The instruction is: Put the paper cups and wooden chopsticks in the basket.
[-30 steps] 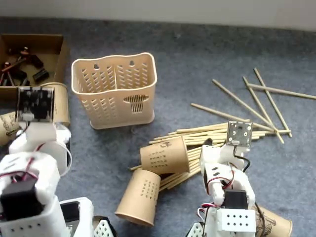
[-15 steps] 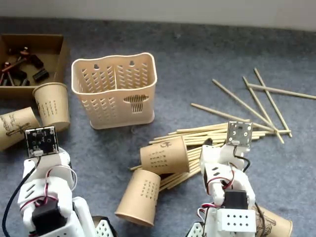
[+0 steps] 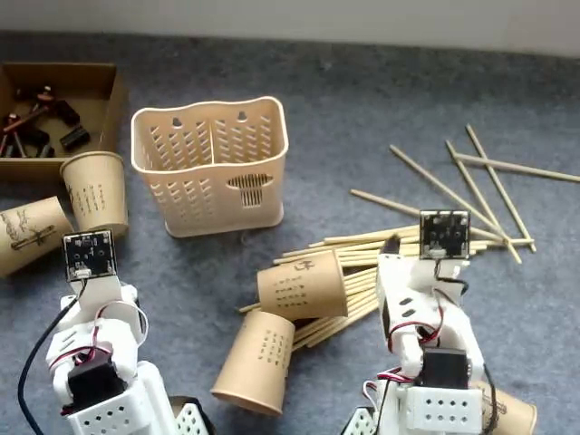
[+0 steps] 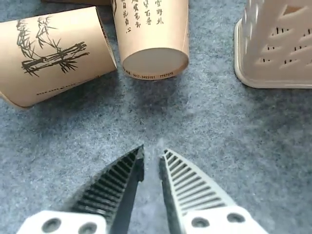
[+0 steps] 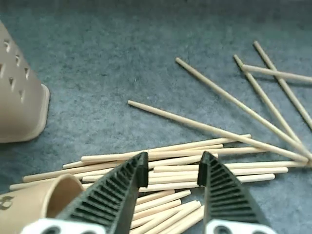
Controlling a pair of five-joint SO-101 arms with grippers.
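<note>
A grey carpet (image 3: 362, 118) covers the table. The left arm (image 3: 91, 362) rises from the lower left corner of the high view, folded back with its wrist tipped down at the carpet. The left gripper (image 4: 152, 157) hangs over bare carpet, its fingers drawn close with a narrow gap, holding nothing. The right arm (image 3: 426, 326) stands at lower right, leaning forward. The right gripper (image 5: 174, 163) is partly open and empty above the pile of chopsticks (image 3: 362, 249).

The basket (image 3: 213, 172) stands upright, upper left of centre. A cardboard box (image 3: 100, 91) sits in the top left corner. Two paper cups (image 3: 95, 192) lie at the left edge below the box, and two more (image 3: 304, 284) at lower centre. Loose chopsticks (image 3: 480, 190) fan out at the right.
</note>
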